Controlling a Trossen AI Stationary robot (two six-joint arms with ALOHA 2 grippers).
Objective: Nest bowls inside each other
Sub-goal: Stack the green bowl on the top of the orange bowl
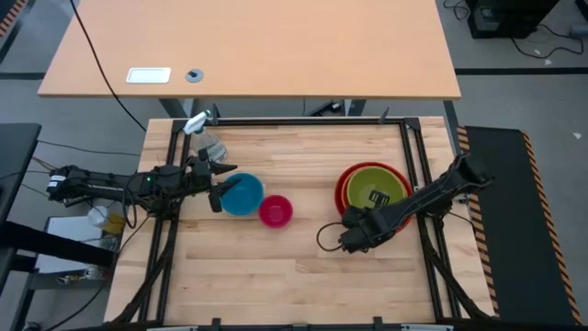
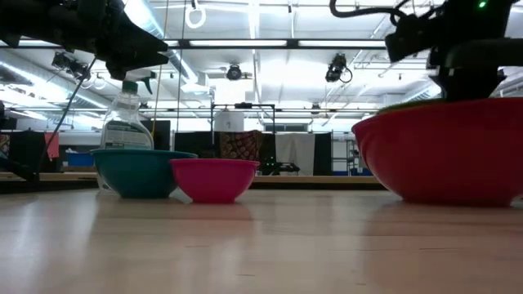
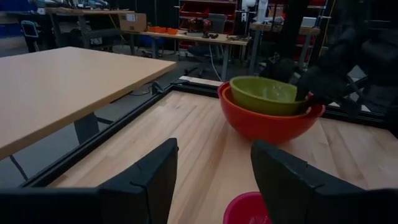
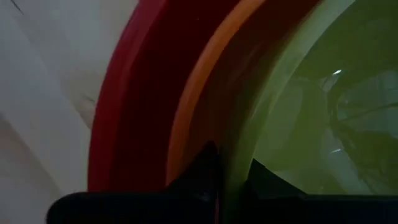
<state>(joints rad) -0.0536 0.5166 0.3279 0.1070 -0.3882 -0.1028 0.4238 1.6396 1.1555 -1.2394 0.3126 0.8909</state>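
A green bowl [image 1: 377,187] sits inside an orange bowl [image 4: 193,106], which sits in a red bowl [image 1: 342,188], at the table's right. My right gripper [image 1: 354,221] is shut on the green bowl at the stack's near-left side, pointing steeply down. A blue bowl [image 1: 242,194] and a smaller pink bowl [image 1: 276,211] stand on their bases side by side left of the middle. My left gripper [image 3: 214,180] hangs open and level above the table, just left of the blue bowl, with nothing between its fingers. My right gripper pinches the green bowl's rim [image 4: 235,146], one finger [image 4: 273,180] inside the bowl and the other finger [image 4: 199,174] outside it, in the gap toward the orange bowl. The fingers come from above, slanting. Whether the green bowl rests fully on the orange one, I cannot tell.
A clear spray bottle [image 1: 211,145] stands at the far left behind the blue bowl. Black frame rails [image 1: 303,121] border the wooden table. A second tabletop [image 1: 257,46] lies beyond the far edge. Bare wood [image 1: 294,285] spans the near half.
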